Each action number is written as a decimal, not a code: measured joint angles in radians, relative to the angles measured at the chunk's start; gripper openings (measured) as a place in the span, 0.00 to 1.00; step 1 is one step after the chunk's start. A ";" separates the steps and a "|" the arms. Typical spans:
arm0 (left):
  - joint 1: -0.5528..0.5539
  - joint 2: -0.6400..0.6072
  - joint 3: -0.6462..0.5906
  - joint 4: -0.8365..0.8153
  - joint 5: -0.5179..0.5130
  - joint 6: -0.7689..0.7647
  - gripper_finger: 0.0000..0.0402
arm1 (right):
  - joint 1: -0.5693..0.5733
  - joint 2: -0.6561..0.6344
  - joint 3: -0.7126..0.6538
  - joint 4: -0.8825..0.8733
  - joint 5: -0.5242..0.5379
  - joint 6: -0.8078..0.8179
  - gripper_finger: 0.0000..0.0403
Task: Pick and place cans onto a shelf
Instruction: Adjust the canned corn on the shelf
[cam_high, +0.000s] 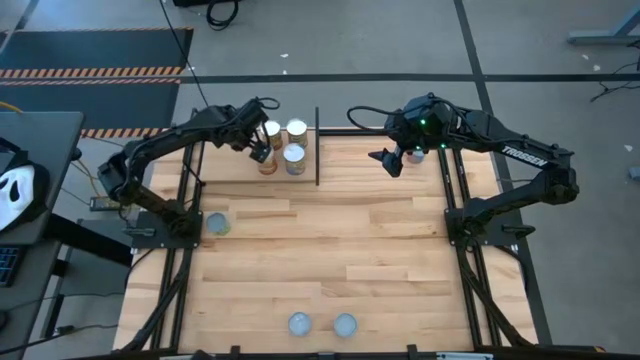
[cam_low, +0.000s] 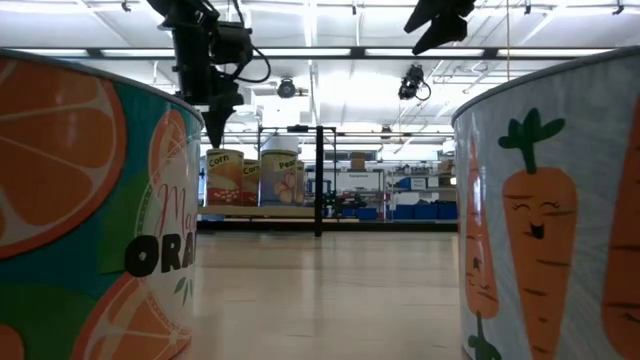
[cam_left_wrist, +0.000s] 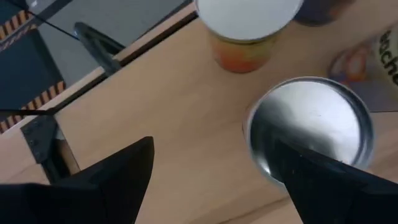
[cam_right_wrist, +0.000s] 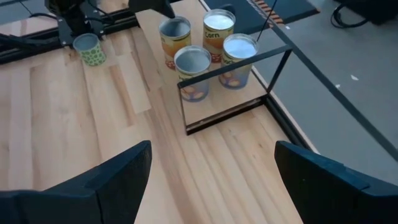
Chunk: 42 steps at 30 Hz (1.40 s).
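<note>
The shelf (cam_high: 228, 170) stands at the table's far left, a light board in a black rod frame (cam_right_wrist: 231, 104). Several cans stand upright on it in a cluster (cam_high: 294, 158), some with silver tops (cam_right_wrist: 193, 60) and some with white tops (cam_right_wrist: 239, 46). My left gripper (cam_high: 260, 152) hangs open just above the cluster's left side, over a silver-topped can (cam_left_wrist: 311, 127), next to a white-topped one (cam_left_wrist: 247, 18). My right gripper (cam_high: 388, 163) waits open, high over the far middle of the table, right of the shelf.
A green can (cam_high: 217, 223) stands by the left arm's base (cam_right_wrist: 91, 50). Two more cans (cam_high: 299, 323) (cam_high: 345, 324) stand at the near edge, and they fill the low view's sides (cam_low: 90, 220) (cam_low: 560, 210). Bare wood lies between them and the shelf.
</note>
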 joint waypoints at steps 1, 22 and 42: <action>0.000 0.004 0.000 0.001 0.005 0.000 0.84 | 0.000 0.000 0.000 0.000 -0.001 0.006 0.86; -0.026 0.066 0.004 0.045 0.013 0.008 0.84 | 0.000 0.000 0.000 -0.001 -0.004 0.040 0.86; -0.024 0.060 0.039 -0.012 0.020 0.009 0.84 | 0.000 -0.013 0.000 -0.005 0.007 -0.008 0.86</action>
